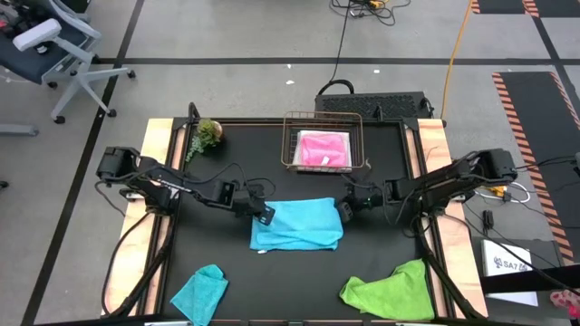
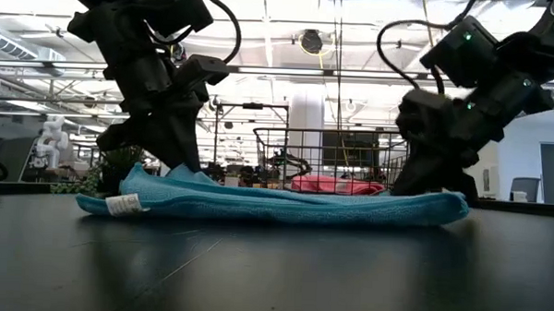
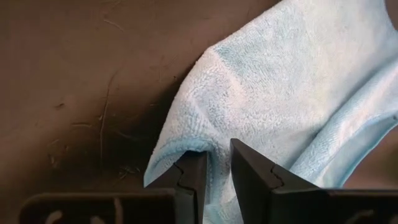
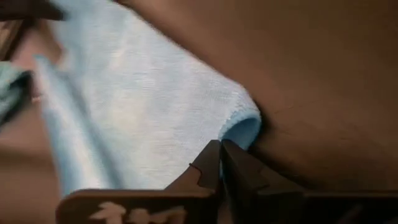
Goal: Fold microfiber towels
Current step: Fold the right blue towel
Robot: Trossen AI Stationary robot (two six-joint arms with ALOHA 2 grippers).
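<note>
The big black table [image 1: 217, 244] holds everything, with a wire basket [image 1: 290, 145] at the back that has the hot pink towel [image 1: 324, 149] lying folded inside it. In the middle of the table lies the sky blue towel [image 1: 299, 226], already doubled over and flat. The lime green towel [image 1: 390, 292] is bunched up at the front right edge, and the smaller teal towel [image 1: 201, 290] sits crumpled at the front left. A little plant [image 1: 207, 134] stands at the back left corner. The left gripper [image 3: 217, 165] is down at the blue towel's left end, its jaws only a little apart with a fold of cloth pinched between them. The right gripper [image 4: 219, 149] is at the right end, jaws squeezed together right at the folded corner, and it looks like it has only a thin bit. That bit could slip out when the arms lift, because the hold is so small, and then the fold would come out crooked or fall open
</note>
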